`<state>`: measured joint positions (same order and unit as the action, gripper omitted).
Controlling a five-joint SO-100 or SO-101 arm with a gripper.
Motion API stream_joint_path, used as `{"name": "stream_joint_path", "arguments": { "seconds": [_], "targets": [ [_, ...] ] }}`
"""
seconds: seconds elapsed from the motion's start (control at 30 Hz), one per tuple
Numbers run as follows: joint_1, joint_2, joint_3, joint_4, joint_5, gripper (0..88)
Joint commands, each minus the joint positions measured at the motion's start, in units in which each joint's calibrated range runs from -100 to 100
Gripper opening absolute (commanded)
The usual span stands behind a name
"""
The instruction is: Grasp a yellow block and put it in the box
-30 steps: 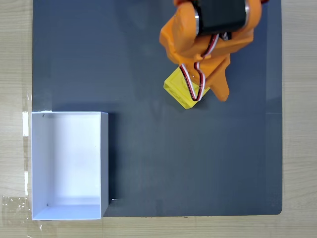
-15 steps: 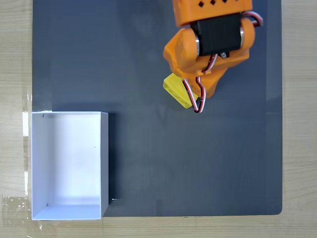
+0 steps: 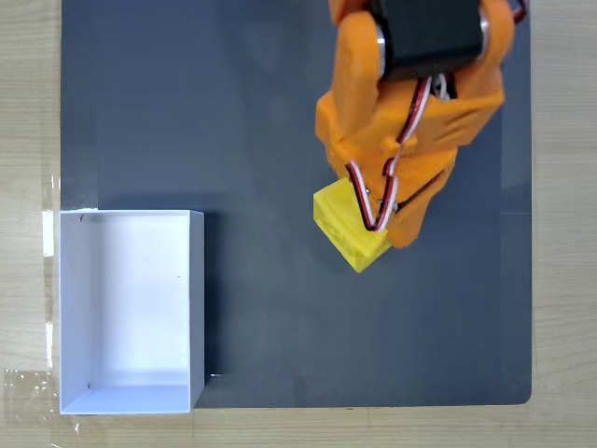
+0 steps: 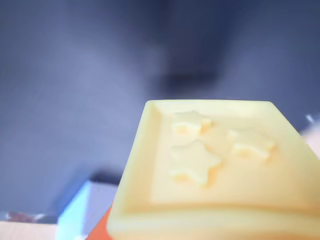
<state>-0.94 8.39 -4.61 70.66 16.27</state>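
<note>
1. Lower left of the fixed view: the box sits open-topped on the dark mat, with the counter showing at the edge.
2. Centre-right: the yellow block, well apart from the box.
3. Upper right: the orange arm's jaws are closed on the block.
4. Wrist view: the block's face carries three raised stars.

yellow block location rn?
In the fixed view the yellow block sits right of centre over the dark mat, under the orange tool, well right of the white box.
</note>
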Motion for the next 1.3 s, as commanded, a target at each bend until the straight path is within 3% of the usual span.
{"name": "stream_joint_path", "arguments": {
  "seconds": [0.0, 0.17, 0.5, 1.27],
  "targets": [
    [3.22, -3.89, -11.54, -4.34, -5.67, 21.7],
    [10.29, -3.81, -16.33, -14.90, -10.71, 21.1],
    [24.09, 2.97, -14.80, -28.95, -11.55, 21.1],
    [28.64, 18.31, -14.80, -29.48, -11.44, 21.3]
  ]
}}
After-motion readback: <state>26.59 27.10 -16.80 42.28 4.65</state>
